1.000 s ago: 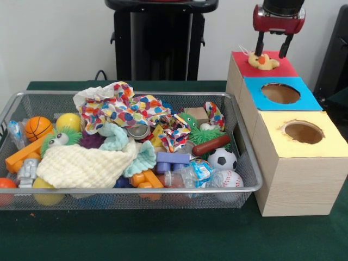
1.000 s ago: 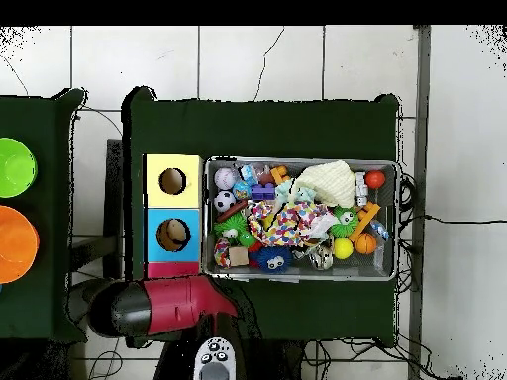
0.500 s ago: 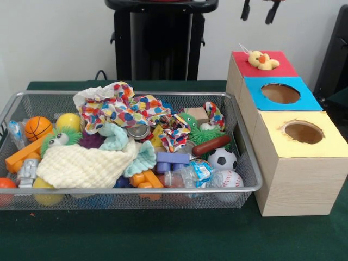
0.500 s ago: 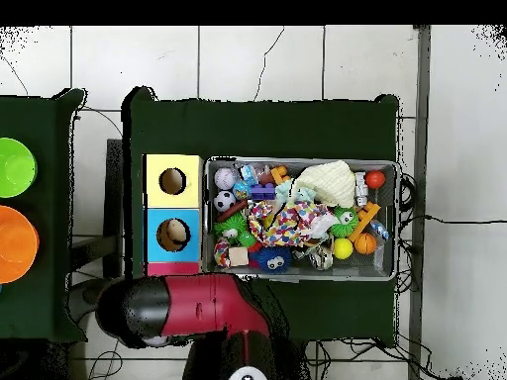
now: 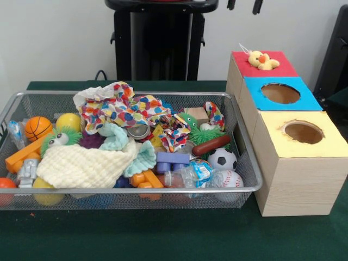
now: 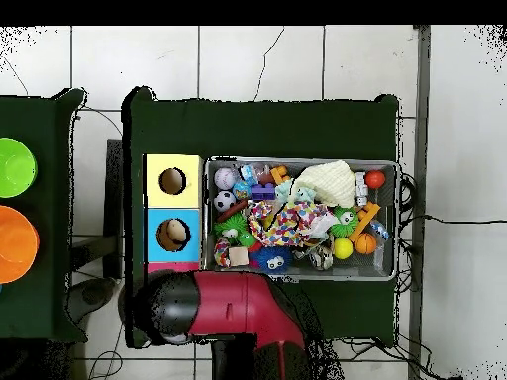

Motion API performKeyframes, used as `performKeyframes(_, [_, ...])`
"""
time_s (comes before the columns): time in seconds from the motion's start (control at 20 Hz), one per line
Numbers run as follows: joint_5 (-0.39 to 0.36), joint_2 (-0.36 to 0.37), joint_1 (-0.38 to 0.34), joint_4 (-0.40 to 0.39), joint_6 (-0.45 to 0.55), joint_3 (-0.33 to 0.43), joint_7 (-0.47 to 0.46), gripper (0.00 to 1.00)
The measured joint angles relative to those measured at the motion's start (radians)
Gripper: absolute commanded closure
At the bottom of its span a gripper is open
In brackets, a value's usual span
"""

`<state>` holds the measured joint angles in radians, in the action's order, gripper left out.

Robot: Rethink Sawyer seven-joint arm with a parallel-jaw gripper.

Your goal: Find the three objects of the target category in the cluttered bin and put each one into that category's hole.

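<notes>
Looking lower left, you see the wire bin [image 5: 239,130] on the green bench [image 5: 163,239], crammed with toys: baseball [image 5: 230,179], soccer ball [image 5: 223,159], cream cloth [image 5: 81,166]. Right of it, the sorting box [image 5: 293,185]. A plush duck [image 5: 261,60] lies in the red hole, upper right. At top edge, the gripper [image 5: 244,4] jaws hang apart, empty.

Even, diffuse indoor lighting; soft shadow under the bin [image 5: 247,179]. Front view slightly soft throughout. No glare. Overhead view evenly lit.
</notes>
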<state>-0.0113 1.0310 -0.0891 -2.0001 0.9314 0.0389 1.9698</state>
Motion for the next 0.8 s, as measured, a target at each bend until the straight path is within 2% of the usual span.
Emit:
performKeyframes(0.15, [-0.038,-0.011,-0.046,0.013,-0.047,0.009,0.0,0.0])
performKeyframes(0.45, [-0.147,-0.101,-0.235,0.079,-0.243,0.059,-0.003,0.0])
performKeyframes(0.8, [-0.239,-0.231,-0.358,0.194,-0.286,0.067,-0.003,0.0])
